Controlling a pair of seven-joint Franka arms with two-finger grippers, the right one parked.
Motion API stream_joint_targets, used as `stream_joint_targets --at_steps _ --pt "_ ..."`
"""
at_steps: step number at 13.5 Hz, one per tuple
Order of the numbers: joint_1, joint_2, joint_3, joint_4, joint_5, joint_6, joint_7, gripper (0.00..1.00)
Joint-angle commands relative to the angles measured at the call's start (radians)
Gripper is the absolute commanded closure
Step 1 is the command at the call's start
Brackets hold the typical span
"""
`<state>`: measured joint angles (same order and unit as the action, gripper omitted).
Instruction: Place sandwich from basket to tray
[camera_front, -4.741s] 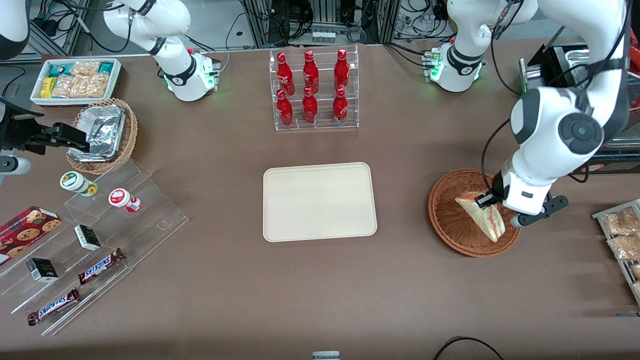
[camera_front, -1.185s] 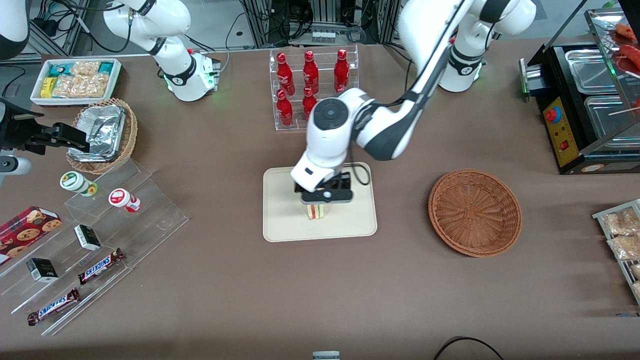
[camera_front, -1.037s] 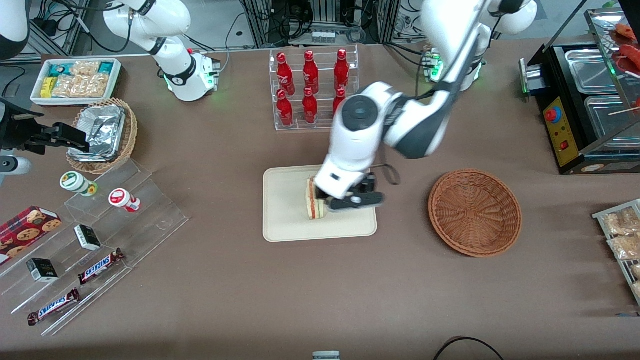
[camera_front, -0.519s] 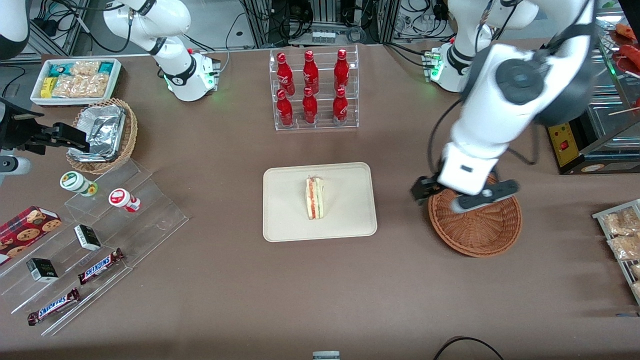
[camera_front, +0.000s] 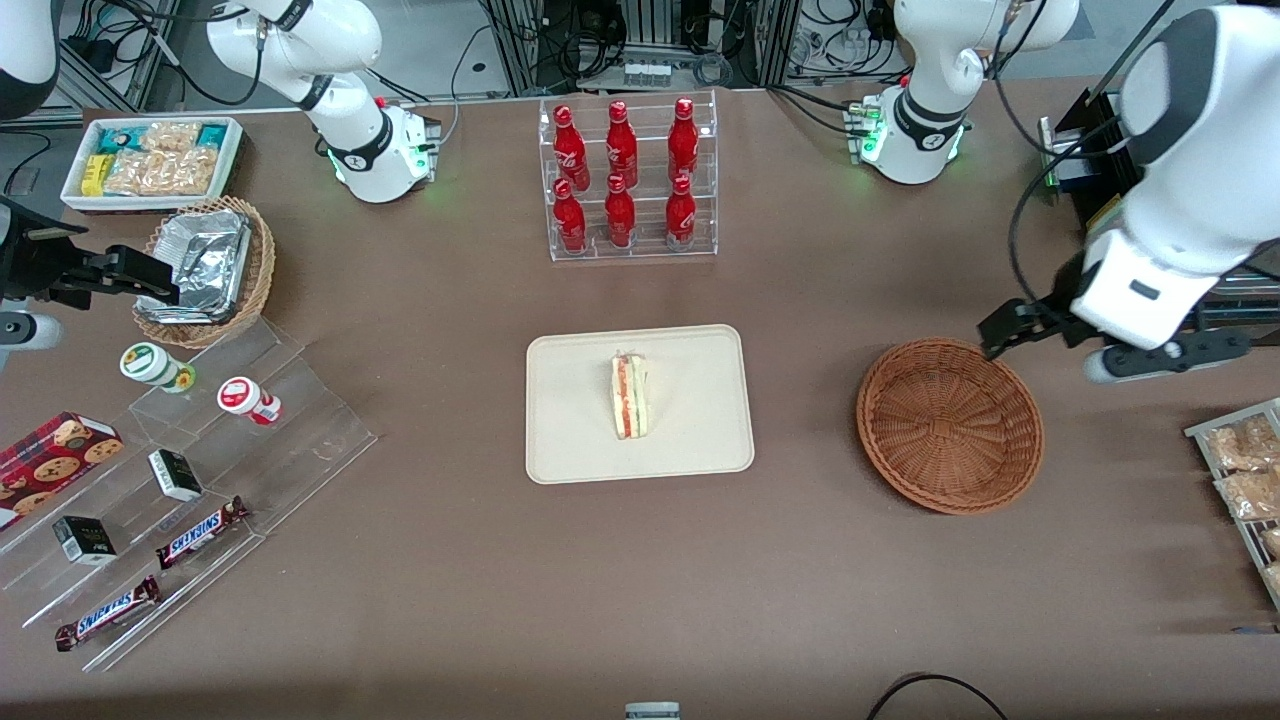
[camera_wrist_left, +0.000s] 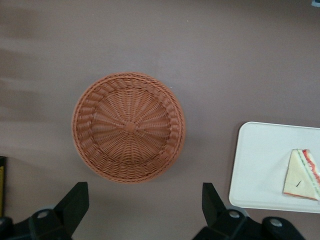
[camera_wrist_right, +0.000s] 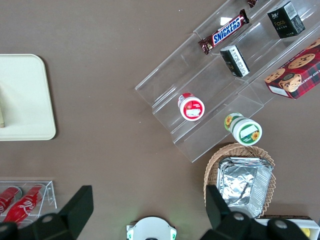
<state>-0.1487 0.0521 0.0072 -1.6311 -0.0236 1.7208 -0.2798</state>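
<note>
Sandwich (camera_front: 630, 397): wedge, lying on the tray (camera_front: 570, 440) near its middle, red and green filling edge showing. Free of any grip; a second ago the claw was just leaving it.

Tray: cream, flat on the table (camera_front: 640, 580), holds the sandwich only.

Basket (camera_front: 949, 425): wicker, empty, well apart from the tray toward the working arm's end. It held the sandwich some seconds ago.

Gripper (camera_front: 1045, 345): raised above the table just beside the basket's rim, farther from the front camera. Fingers (camera_wrist_left: 75, 202) spread wide, nothing between them. Half a second ago it hung over the basket; it has since drawn off toward its own end.

Status: transfer appears complete; the arm looks to be retiring.

Nearby, untouched: bottle rack (camera_front: 627, 180).
</note>
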Motion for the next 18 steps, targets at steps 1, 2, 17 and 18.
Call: stream_joint_targets --at_steps 1,2,17,18 --pt "0.032 -0.015 -0.012 0.016 0.001 -0.015 0.071 0.00" --pt "0.050 -0.012 -0.012 0.022 0.001 -0.015 0.127 0.00" --pt "0.136 -0.097 0.005 0.007 0.056 -0.136 0.357 0.00" --pt "0.138 -0.095 0.005 0.014 0.048 -0.145 0.337 0.00"
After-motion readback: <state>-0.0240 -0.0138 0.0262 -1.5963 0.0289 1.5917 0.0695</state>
